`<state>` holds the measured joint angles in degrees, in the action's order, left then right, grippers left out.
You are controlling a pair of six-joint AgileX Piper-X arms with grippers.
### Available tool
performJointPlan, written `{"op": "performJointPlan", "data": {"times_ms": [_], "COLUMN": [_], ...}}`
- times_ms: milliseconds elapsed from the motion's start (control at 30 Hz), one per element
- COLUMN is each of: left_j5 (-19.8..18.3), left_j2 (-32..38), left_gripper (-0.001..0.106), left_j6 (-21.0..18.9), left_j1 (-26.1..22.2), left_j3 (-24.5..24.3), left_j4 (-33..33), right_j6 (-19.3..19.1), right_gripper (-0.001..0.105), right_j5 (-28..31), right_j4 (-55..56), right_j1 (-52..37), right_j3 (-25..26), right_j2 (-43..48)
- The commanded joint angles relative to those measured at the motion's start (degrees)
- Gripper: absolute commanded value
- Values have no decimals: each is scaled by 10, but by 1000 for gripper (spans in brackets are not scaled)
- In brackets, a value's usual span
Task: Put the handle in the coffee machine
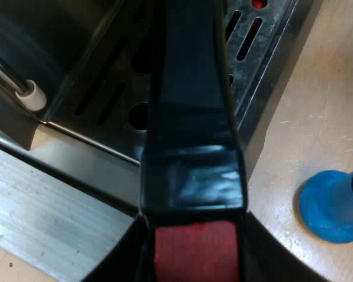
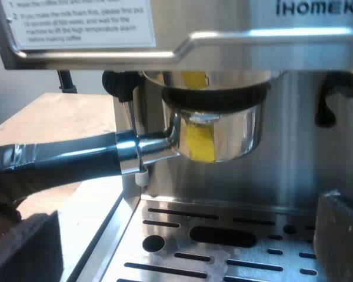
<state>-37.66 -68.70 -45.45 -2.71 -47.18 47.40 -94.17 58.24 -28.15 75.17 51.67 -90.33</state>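
- On the machine's (image 2: 317, 88) front, raised letters (image 2: 320, 7) at the panel's upper edge read "iHOMEKE", cut off after that
- A white sticker (image 2: 82, 23) on the same panel carries small print; the parts that can be read are "If you make the milk foam first, please first put", "seconds of hot water, and wait for the machine to lift the high temperature alarm" and "before making coffee"
- The holder (image 2: 223, 132) sits up under the brewing head, its rim meeting the dark ring above it; a yellow patch (image 2: 199, 141) shows on its metal side
- Its handle (image 2: 65, 158) juts out from the metal cup over the slotted tray (image 2: 223, 258), long axis nearly level and dipping a little toward the outer end
- From the left wrist the handle runs straight away toward the machine, with the red end (image 1: 193, 261) nearest the camera
- The left claw (image 1: 194, 247) pinches the handle at that red end, a black finger pressed against each side
- The right claw (image 2: 182, 241) hangs over the tray facing the holder, fingers spread wide, holding and touching nothing
- A blue tamper (image 1: 332, 205) stands on the wooden table (image 1: 317, 106) just beside the tray's edge, apart from both claws
- A wand with a white tip (image 1: 30, 95) hangs at the machine's side, near the tray's corner
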Motion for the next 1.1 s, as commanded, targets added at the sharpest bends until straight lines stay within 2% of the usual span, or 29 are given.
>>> {"op": "performJointPlan", "data": {"times_ms": [33,300,467,600,1067,1100], "left_j5": [-20,-17,-17,-15,-21,-31], "left_j2": [6,6,6,6,6,6], "left_gripper": [0,0,0,0,0,0], "left_j6": [-6,-11,-11,-26,-25,-27], "left_j1": [1,1,1,1,1,1], "left_j3": [-8,-8,-8,-11,-38,-38], "left_j4": [-9,-9,-15,-28,-13,-13], "right_j6": [-26,-27,-51,-50,-50,-50], "right_gripper": [87,87,87,87,87,87], "right_j5": [-3,-3,-3,-3,-3,-3], "right_j4": [-17,-27,-34,-34,-34,-34], "right_j1": [-3,-3,-3,-3,-3,-3], "right_j3": [2,2,2,2,2,2], "right_j2": [1,-1,-1,-1,-1,-1]}}
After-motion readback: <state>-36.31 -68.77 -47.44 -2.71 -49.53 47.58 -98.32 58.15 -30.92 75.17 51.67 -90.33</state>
